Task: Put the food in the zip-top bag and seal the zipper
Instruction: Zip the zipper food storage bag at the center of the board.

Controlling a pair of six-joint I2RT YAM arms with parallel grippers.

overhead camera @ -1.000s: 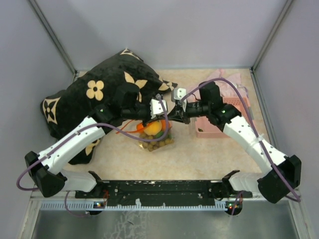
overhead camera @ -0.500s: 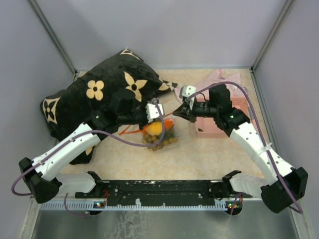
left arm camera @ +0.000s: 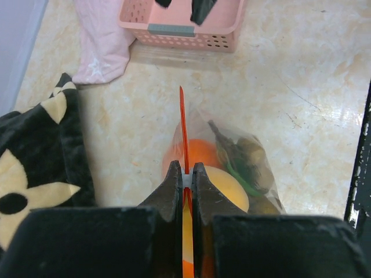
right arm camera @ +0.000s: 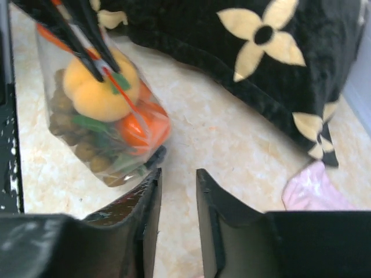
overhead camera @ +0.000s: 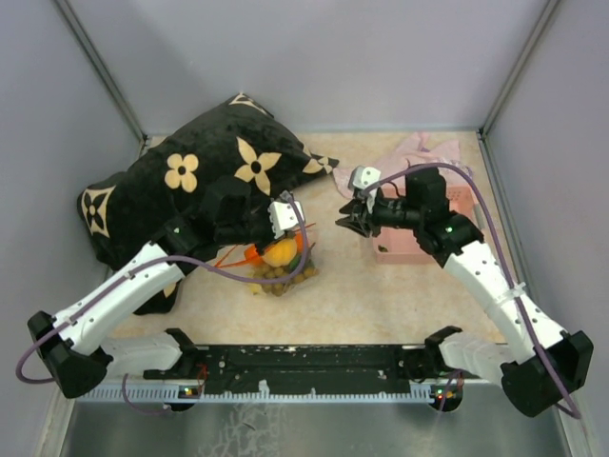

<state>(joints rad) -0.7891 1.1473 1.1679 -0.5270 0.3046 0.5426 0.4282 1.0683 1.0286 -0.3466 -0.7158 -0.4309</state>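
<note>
Left gripper: we see the left gripper with its jaws pressed together on the narrow orange-red zipper strip. The strip stands on edge between them and runs out past their tips.
Right gripper: the right gripper has its jaws a little apart with nothing between them. In the overhead view it hangs to the right of the bag, apart from it.
Bag: the clear, thin plastic zip-top bag hangs by its mouth from the left jaws, over the beige marbled bench. We cannot tell whether its bottom rests on the bench.
Food: inside the bag we make out a yellow-orange toy pumpkin, a red-orange round fruit and a brownish-green grape bunch with green leaves. All of them are packed close together.
Zipper: we cannot tell whether the strip is pressed shut along its whole width.
Surroundings: a black plush cushion with cream flower shapes lies to the left of the bag. A pink rectangular plastic basket and a pale pink cloth lie to the right of it.
</note>
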